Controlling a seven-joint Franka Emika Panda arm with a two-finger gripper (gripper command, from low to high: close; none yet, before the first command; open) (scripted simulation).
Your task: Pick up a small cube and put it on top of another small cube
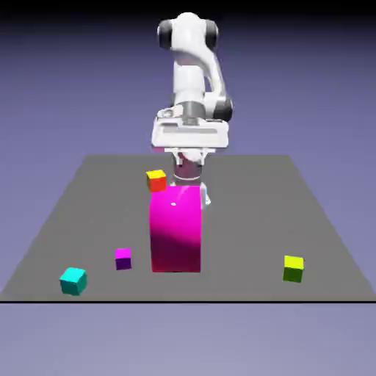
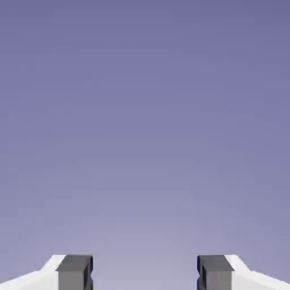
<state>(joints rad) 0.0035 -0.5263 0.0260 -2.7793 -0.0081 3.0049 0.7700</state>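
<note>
fingers (image 2: pixel 73 272) stood apart with nothing between them; you saw only blank blue-violet backdrop past the tips in the hand view, no cube. gripper (image 2: pixel 144 274) was empty. small cube (image 1: pixel 293 268), lime, sat alone on the table (image 1: pixel 323 220), well apart from the fingers and off toward the exterior view's right, near the front edge. my call: it looked rigid and light, flat-sided, nothing fragile; you could pinch two opposite side faces near mid-height, and the smooth faces might slip if you caught only an edge. hidden stuff: the fingertips showed above the tall magenta block (image 1: pixel 176 229) in the exterior view, but their height over the table was unclear. orange cube (image 1: pixel 156 180) sat just beside the block's far top corner; touching or apart, couldn't tell. purple cube (image 1: pixel 123 258) and cyan cube (image 1: pixel 73 280) lay out on the other side, clear of the fingers.
</note>
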